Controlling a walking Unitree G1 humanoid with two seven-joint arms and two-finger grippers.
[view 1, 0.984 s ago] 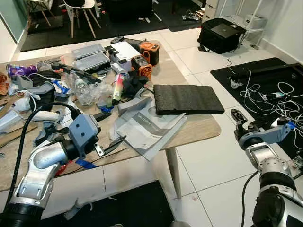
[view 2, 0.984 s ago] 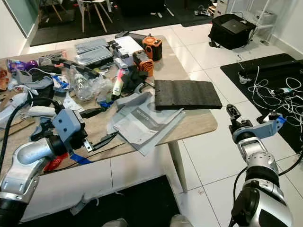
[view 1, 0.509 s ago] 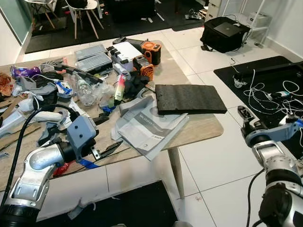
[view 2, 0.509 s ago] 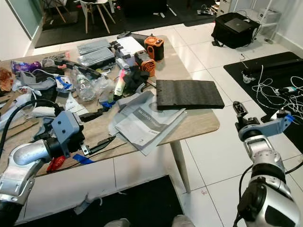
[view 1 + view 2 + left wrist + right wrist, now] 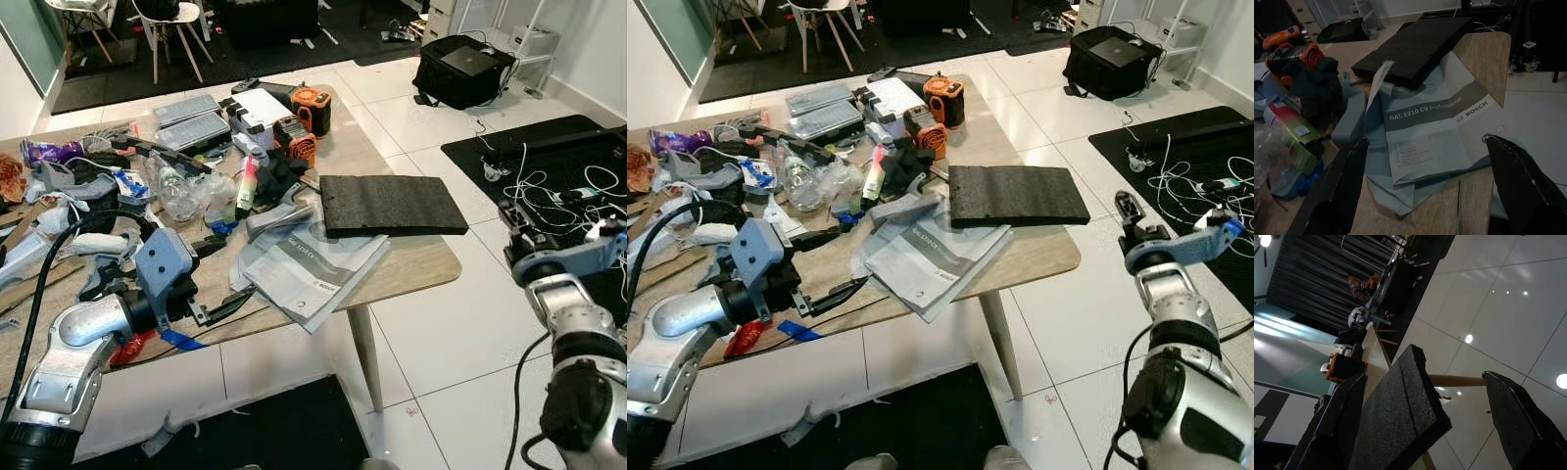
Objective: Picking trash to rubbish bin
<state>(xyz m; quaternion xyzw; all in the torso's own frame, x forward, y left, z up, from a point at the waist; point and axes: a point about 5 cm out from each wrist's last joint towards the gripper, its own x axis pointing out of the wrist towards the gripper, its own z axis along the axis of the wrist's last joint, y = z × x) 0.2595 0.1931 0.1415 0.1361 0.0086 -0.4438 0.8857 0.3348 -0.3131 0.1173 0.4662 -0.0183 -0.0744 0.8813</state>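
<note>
On the pale blue-grey leaflet lying open in the middle of the left wrist view, a darker grey band carries white print reading "GAL 1210 CV Professional", and just below the band, toward the right of the frame, is the brand "BOSCH". Below the band run several lines of small print, too fine to read. The green and red box at the left edge has a small white label, illegible.

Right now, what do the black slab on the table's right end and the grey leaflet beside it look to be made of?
The black slab looks like foam: matte, grainy, with shallow grooves and thick edges. The grey leaflet appears to be thin printed paper, creased and folded, carrying white lettering. The tabletop looks like pale wood or laminate; which is unclear.
</note>
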